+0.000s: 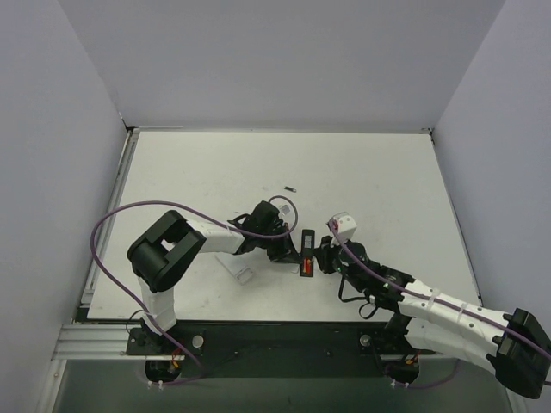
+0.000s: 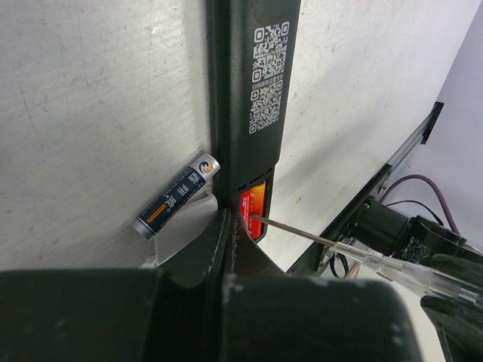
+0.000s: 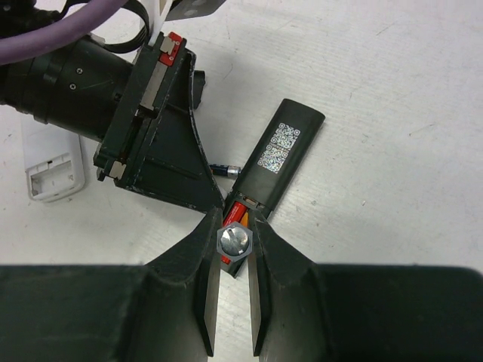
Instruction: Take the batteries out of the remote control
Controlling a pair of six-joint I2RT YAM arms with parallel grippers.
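**At 6 o'clock on the remote control [image 1: 306, 243]: screwdriver [image 2: 317, 240] tip on the red battery [image 2: 254, 209]**

Right gripper [image 3: 234, 234] is clamped on the screwdriver, whose tip touches the red battery seated in the remote control. From this gripper the battery lies at 12 o'clock, just ahead of the fingertips, and the remote runs on toward 1 o'clock. Seen from above, the remote's long axis runs 12 to 6, with the right gripper at 3 and the left at 9. Left gripper [image 2: 228, 230], jaws closed and empty, sits against the remote's edge. One dark battery [image 2: 177, 194] lies loose beside the remote on the table [image 2: 90, 90]. Judgement: the right arm does the prying.
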